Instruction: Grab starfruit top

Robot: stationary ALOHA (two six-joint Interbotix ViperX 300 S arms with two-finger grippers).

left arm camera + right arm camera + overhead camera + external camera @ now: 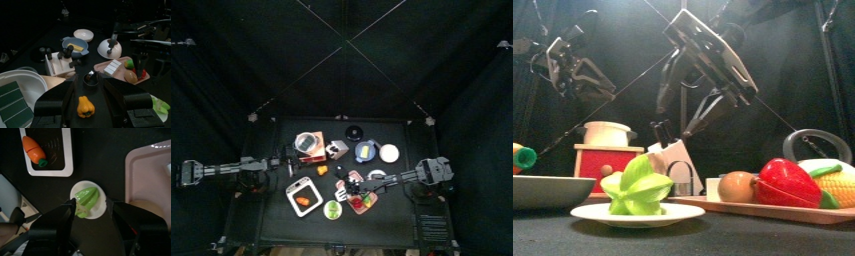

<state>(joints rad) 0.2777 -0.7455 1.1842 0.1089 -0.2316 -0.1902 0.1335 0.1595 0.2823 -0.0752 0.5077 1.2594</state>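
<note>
Black table [271, 225] carries the whole set; both arms are over it.

Pink tray [767, 211] at front right holds a red pepper [790, 184], a brown egg-shaped piece [738, 186] and a corn cob [838, 183] side by side.

White rectangular dish [47, 172] with a dark inner face holds a carrot [32, 147], orange with a green stem end. This dish lies just beside the small white plate.

Small white plate [75, 192] sits near the table's front edge, between the carrot dish and the pink tray. The starfruit [85, 199], bright pale green and ridged, lies on it.

Right gripper [90, 208] hangs behind and above the starfruit with its jaws spread wide, grasping nothing. Front view shows the arm well above the plate, not touching the fruit.

Left gripper [85, 97] is parked over the left part of the table, jaws parted and empty; a small orange pepper [84, 107] lies on the table between them.
</note>
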